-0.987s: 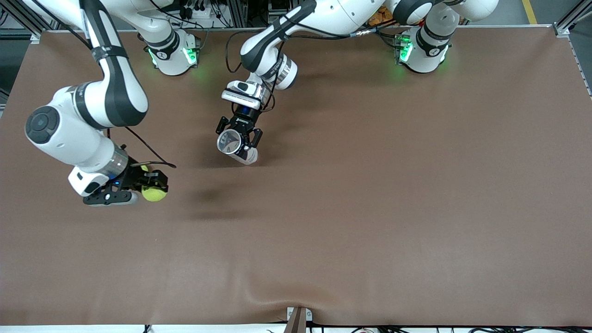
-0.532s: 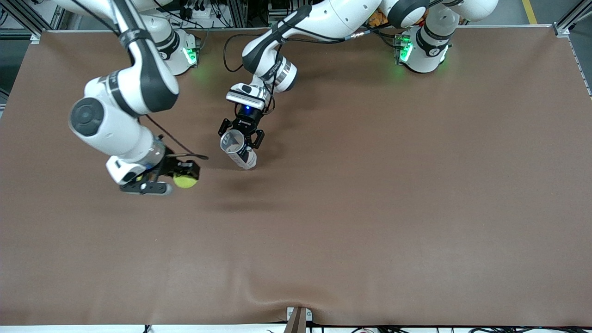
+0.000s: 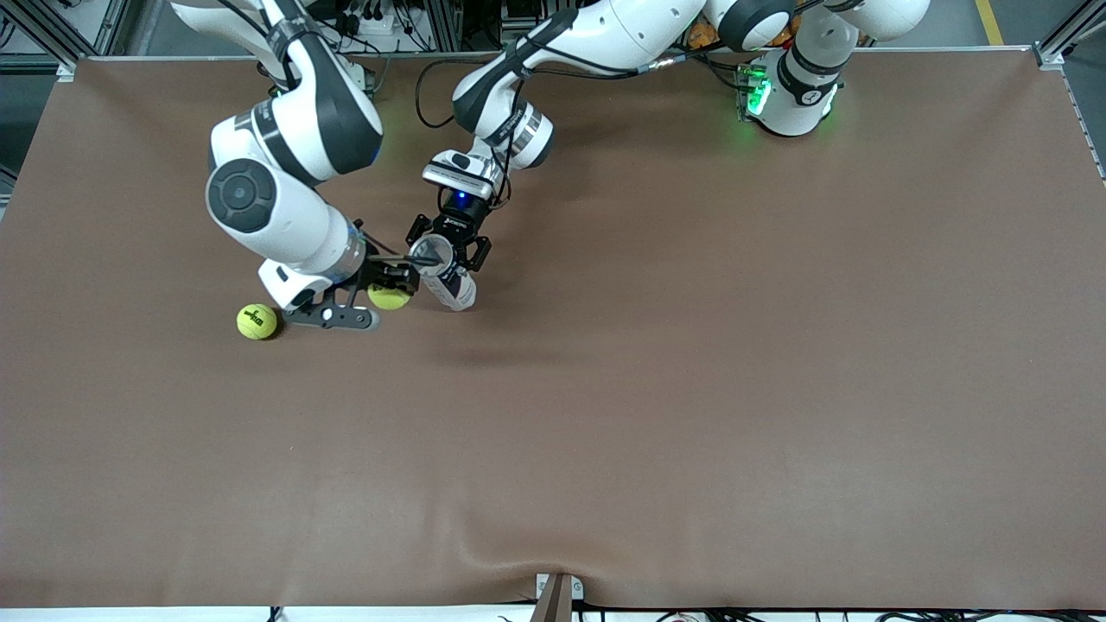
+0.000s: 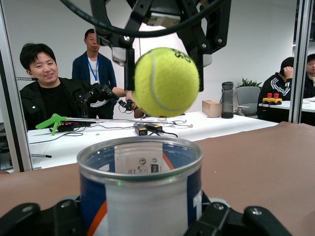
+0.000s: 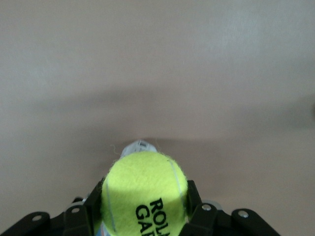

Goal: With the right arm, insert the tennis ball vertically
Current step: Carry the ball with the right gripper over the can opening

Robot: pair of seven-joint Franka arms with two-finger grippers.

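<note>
**Over the can: ball held at the mouth**

Above the can [image 3: 442, 275], the right gripper [image 3: 390, 289] clamps a tennis ball [image 3: 389, 298] between its fingers, just beside the can's open rim. In the left wrist view the ball [image 4: 166, 82] hangs right over the mouth of the can [image 4: 140, 187], clear of it. The left gripper [image 3: 448, 252] grips the can, upright, over the table [image 3: 691, 363]. A second ball [image 3: 257, 321] lies on the table, toward the right arm's end from the can and nearer the camera.
</note>
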